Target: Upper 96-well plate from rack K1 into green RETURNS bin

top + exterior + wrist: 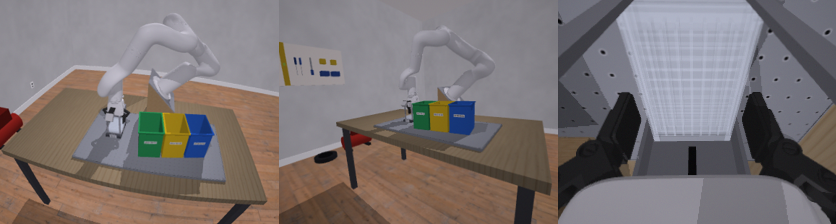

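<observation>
Plate sits uppermost in rack, directly under the gripper. Fingers are spread wide, one off each long side of the plate, holding nothing. Green bin stands near the rack on the grey mat.

Three bins stand in a row on a mat, and the mat lies on the table. Seen from the top, the RETURNS bin is leftmost, touching the middle bin, then the last bin. The rack stands on the mat, left of the bins. The gripper hangs over the rack, right above the plate.
</observation>
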Controlling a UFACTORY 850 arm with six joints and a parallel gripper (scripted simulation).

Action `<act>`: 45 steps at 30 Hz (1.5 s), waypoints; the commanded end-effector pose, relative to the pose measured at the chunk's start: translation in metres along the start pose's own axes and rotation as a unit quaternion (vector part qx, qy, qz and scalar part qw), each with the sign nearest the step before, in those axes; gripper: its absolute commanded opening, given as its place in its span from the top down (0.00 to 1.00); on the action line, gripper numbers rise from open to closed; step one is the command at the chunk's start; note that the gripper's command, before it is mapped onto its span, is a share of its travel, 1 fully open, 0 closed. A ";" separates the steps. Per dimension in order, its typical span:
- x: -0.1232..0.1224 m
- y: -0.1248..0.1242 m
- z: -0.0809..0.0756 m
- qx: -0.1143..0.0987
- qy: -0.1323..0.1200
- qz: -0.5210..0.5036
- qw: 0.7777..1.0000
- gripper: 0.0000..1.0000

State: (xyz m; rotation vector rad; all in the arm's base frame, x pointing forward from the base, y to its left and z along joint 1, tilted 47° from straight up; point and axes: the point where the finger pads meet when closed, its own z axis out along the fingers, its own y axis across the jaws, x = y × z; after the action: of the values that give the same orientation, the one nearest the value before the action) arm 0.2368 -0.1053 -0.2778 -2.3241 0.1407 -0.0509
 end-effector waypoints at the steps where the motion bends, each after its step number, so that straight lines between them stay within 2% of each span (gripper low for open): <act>1: 0.001 0.001 0.002 -0.001 0.001 0.000 1.000 0.00; 21: 0.001 0.001 0.014 -0.001 0.001 0.000 1.000 0.00; 38: 0.001 0.001 0.014 -0.001 0.001 0.000 1.000 0.00; 39: 0.001 0.001 0.013 -0.001 0.001 0.000 1.000 1.00; 45: 0.001 0.001 0.013 -0.001 0.001 0.000 1.000 1.00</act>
State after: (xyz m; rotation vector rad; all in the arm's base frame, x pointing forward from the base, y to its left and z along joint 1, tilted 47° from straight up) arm 0.2379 -0.0952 -0.2873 -2.3241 0.1408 -0.0509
